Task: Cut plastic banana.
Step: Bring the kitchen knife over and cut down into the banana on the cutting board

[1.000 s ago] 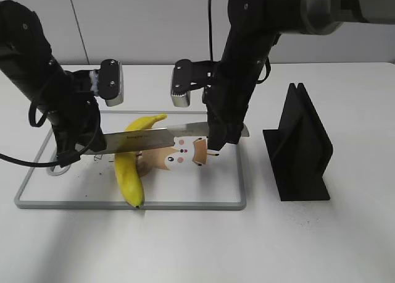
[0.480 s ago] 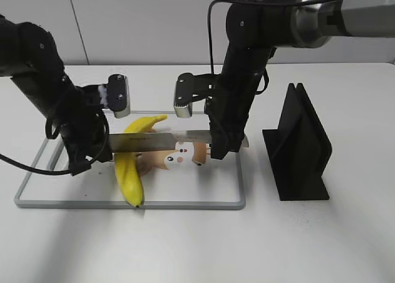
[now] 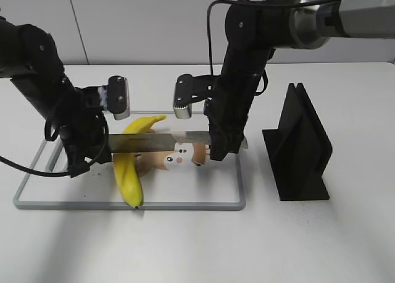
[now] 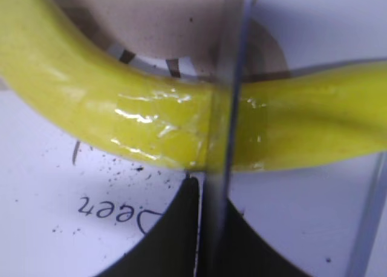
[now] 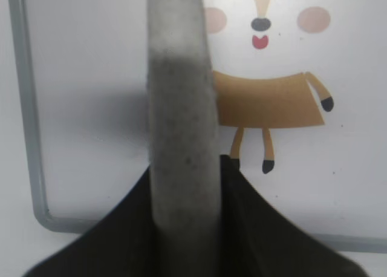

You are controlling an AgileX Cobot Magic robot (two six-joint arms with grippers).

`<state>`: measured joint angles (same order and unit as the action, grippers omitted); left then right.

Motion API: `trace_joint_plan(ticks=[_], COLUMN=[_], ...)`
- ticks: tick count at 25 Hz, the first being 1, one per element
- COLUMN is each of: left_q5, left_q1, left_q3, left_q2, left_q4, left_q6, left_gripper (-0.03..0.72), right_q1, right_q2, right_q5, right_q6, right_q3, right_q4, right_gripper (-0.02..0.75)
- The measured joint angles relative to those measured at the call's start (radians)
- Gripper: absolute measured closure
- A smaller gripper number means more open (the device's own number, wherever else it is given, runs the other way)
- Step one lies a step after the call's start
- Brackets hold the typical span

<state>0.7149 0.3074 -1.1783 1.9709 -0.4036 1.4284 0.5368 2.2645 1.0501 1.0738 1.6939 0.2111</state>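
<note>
The plastic banana (image 3: 126, 172) lies curved on the white cutting board (image 3: 123, 204), and fills the left wrist view (image 4: 121, 114). A knife (image 3: 166, 139) lies level across the banana's upper half. Its blade shows edge-on against the banana in the left wrist view (image 4: 222, 126). My right gripper (image 3: 221, 148) is shut on the knife's grey handle (image 5: 180, 95); it also shows in the right wrist view (image 5: 184, 168). My left gripper (image 3: 92, 148) is shut on the blade's tip end, left of the banana; it also shows in the left wrist view (image 4: 208, 192).
The board has a grey rim and a cartoon deer print (image 3: 179, 156), which also shows in the right wrist view (image 5: 266, 77). A black knife stand (image 3: 299, 148) stands on the white table to the right of the board.
My left arm has shifted a little right and the knife has gone from slightly slanted to level across the banana. Little differs over the last half second.
</note>
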Motion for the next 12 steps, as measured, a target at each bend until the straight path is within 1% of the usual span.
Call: trace_joint_plan(ticks=[3,5,6,8,10,12], left_q5=[0.014,0.021,0.023,0.026,0.026,0.025], left_q1=[0.001,0.001,0.001,0.001,0.001,0.001], left_q3=[0.011,0.017,0.019,0.019,0.019,0.019], left_q2=[-0.018,-0.032,-0.042,-0.063,-0.078,-0.090], left_q4=[0.003,-0.004,-0.008,-0.018,-0.022,-0.023], left_q6=[-0.006,-0.016,-0.021,-0.028,-0.035,-0.038], left_gripper=[0.704,0.669,0.626,0.507,0.358,0.254], right_q1=[0.001,0.003,0.003,0.003,0.003,0.003], right_q2=[-0.007,-0.011,-0.013,-0.016,-0.016,-0.016], right_q5=[0.005,0.018,0.023,0.029,0.029,0.038], right_q6=[0.000,0.000,-0.001,-0.008,-0.015,-0.026], right_q3=[0.000,-0.001,-0.001,0.007,0.021,0.044], right_q4=[0.007,0.012,0.014,0.014,0.014,0.013], right_gripper=[0.538,0.538,0.538,0.543,0.547,0.549])
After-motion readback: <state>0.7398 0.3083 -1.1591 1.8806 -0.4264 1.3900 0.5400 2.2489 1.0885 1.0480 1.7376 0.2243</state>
